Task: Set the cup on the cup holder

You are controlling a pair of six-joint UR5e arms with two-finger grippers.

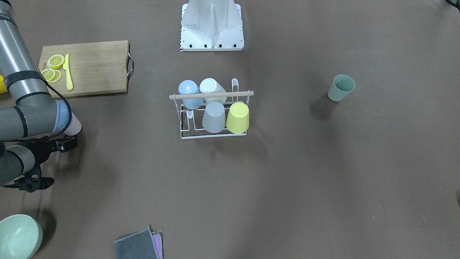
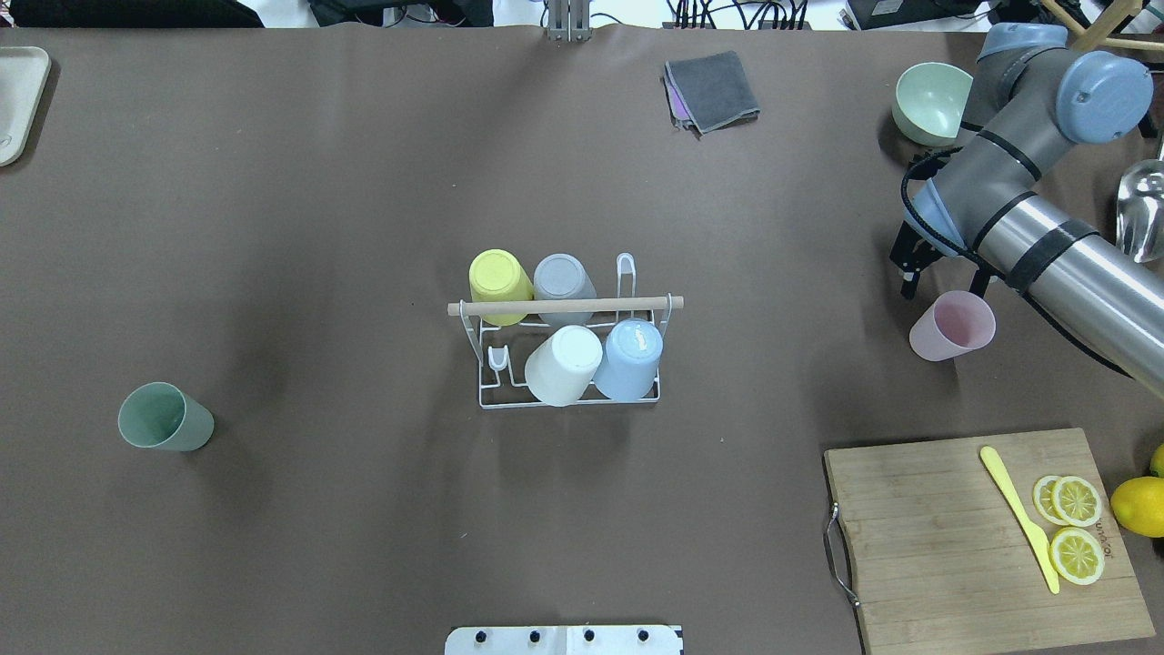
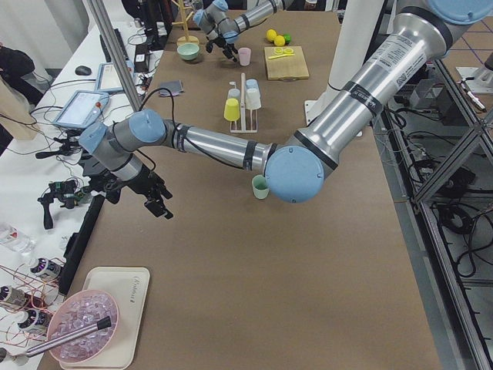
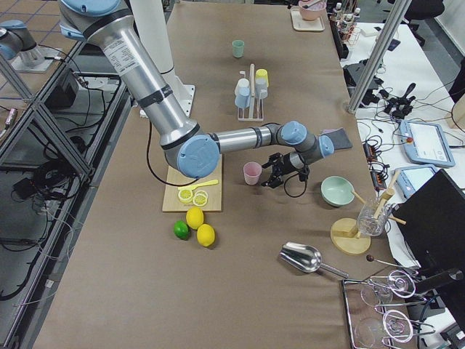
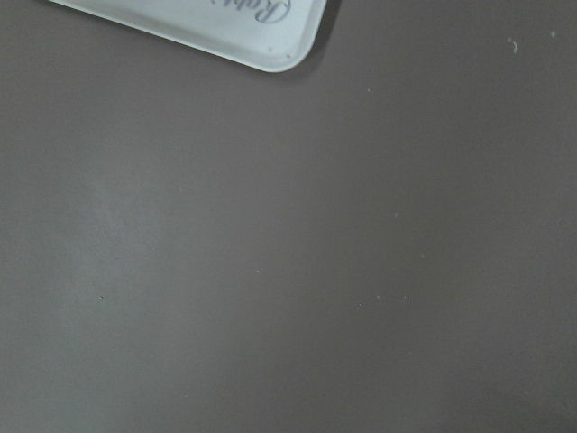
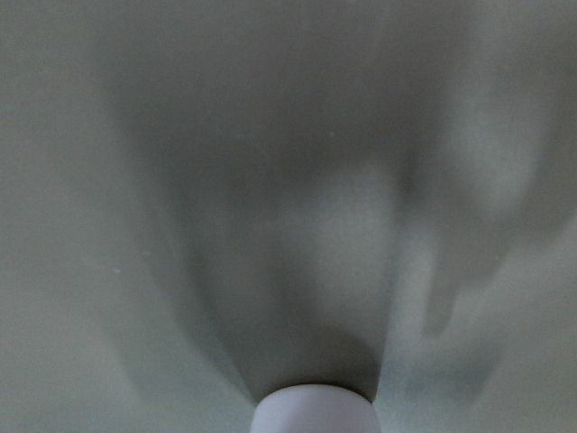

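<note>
Six cups in all: four sit upside down on the one cup holder (image 2: 564,307) at the middle of the overhead frame, and two stand mouth-up on the brown table (image 2: 364,227). On the holder, the yellow cup (image 2: 498,277) and the grey cup (image 2: 562,277) are above the wooden rod, and the white cup (image 2: 564,364) and the blue cup (image 2: 632,355) are below it. Two of its prongs stand free, one at lower left and one at upper right. The green cup (image 2: 164,417) stands alone at the left of the frame, well apart from the holder. The pink cup (image 2: 952,326) is at the right. The right claw (image 2: 909,268) hangs just above and left of the pink cup in that view, close beside it and holding nothing. Its fingers are spread wide, but whether they touch the cup cannot be told, and its own camera gives only a pale blur. The left claw (image 3: 159,206) shows only in the side view, over bare table at the left of that frame, gripping nothing; its fingers are spread wide too. Elsewhere there is one cutting board (image 2: 937,537) at lower right, carrying three lemon slices (image 2: 1076,500) and one yellow knife (image 2: 1018,518). There is also one green bowl (image 2: 929,102) at upper right, one folded stack of cloths (image 2: 714,86) at top centre, and one tray (image 2: 18,100) at the upper left edge.
</note>
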